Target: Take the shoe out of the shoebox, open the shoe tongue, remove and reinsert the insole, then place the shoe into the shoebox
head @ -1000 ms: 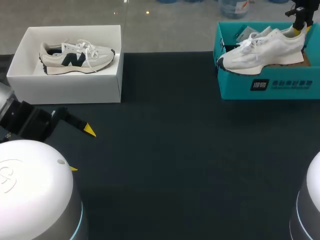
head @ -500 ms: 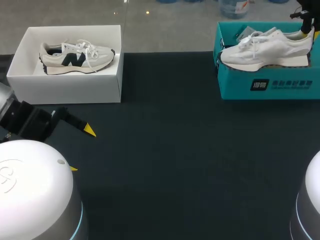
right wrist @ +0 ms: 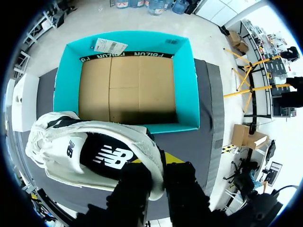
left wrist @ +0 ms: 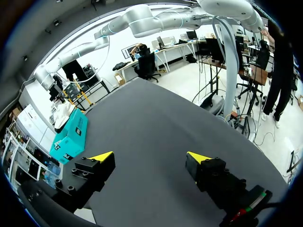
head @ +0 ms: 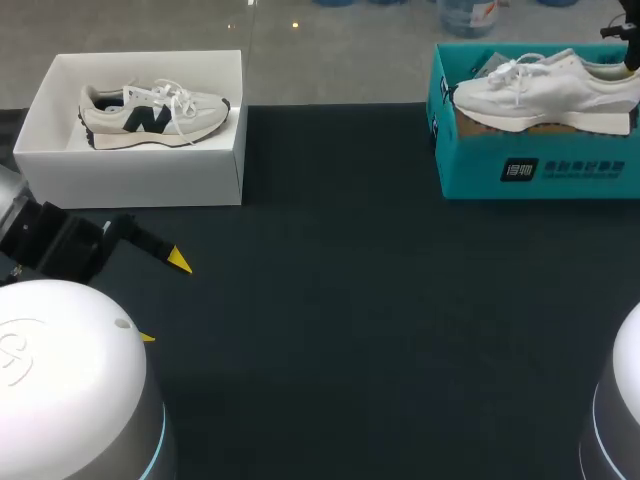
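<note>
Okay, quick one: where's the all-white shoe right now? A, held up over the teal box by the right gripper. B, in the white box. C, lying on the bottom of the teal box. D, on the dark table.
A: the right gripper pinches the white shoe at its heel collar, and the teal box beneath shows only bare cardboard.

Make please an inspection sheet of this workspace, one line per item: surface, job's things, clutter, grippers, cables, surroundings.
surface: dark table, matte top.
job's things: white shoe lifted above the teal shoebox; inside the box only a paper tag in a corner.
clutter: second shoe lying in a white shoebox at the far left.
grippers: right gripper shut on the white shoe's heel; left gripper open, nothing between its fingers, over the table.
cables: some hanging from the robot arms and on the floor beyond the table.
surroundings: lab with desks, monitors, office chairs, a person and water bottles.
</note>
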